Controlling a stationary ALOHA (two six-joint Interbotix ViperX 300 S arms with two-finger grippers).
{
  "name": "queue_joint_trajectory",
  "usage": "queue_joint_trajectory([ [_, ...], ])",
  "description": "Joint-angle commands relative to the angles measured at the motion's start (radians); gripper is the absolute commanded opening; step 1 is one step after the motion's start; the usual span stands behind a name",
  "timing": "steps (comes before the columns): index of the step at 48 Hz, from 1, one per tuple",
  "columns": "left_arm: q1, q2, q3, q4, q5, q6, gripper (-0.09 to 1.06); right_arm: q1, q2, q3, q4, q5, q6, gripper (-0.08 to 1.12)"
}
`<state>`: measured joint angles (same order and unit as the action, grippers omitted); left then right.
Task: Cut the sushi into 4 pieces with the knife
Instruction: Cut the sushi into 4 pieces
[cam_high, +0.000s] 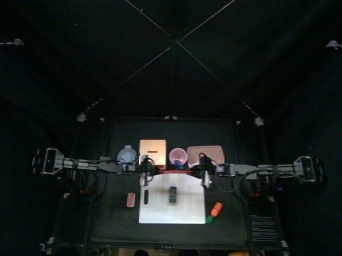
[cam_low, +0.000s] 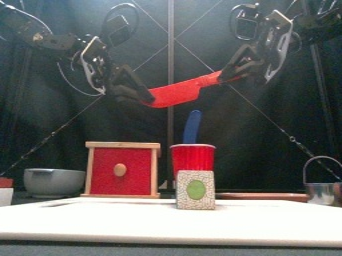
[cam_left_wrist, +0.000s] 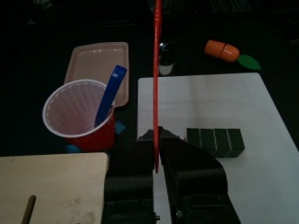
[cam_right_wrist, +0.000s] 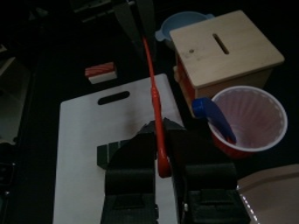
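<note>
Holding a flat red toy knife (cam_low: 185, 90) in the air between them, the left gripper (cam_low: 134, 95) and the right gripper (cam_low: 238, 68) each have their jaws clamped on one end of it. Below, a red plastic cup (cam_low: 193, 158) stands upright with a blue toy knife (cam_low: 193, 125) in it. Just in front of the cup, the dark green sushi roll (cam_low: 197, 190) lies on the white cutting board (cam_low: 120, 212), its blocks together. A pale wooden box with a red drawer front (cam_low: 122, 168) stands left of the cup, and a blue-grey bowl (cam_low: 54, 180) lies further left; what it contains cannot be told.
</note>
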<state>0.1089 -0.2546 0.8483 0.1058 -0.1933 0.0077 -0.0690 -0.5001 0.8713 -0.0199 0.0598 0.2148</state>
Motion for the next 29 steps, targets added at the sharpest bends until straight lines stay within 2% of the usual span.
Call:
queue_joint_trajectory([
  [1, -0.009, -0.008, -0.008, 0.002, -0.005, -0.005, 0.30, 0.000, 0.014, -0.041, 0.017, 0.060, 0.006, 0.25],
  [14, -0.044, -0.003, -0.003, -0.008, -0.005, -0.006, 0.28, 0.015, 0.112, -0.141, 0.015, 0.255, 0.003, 0.24],
  [29, -0.133, 0.054, 0.008, -0.020, -0.006, -0.006, 0.28, 0.075, 0.213, -0.193, 0.012, 0.402, 0.005, 0.19],
])
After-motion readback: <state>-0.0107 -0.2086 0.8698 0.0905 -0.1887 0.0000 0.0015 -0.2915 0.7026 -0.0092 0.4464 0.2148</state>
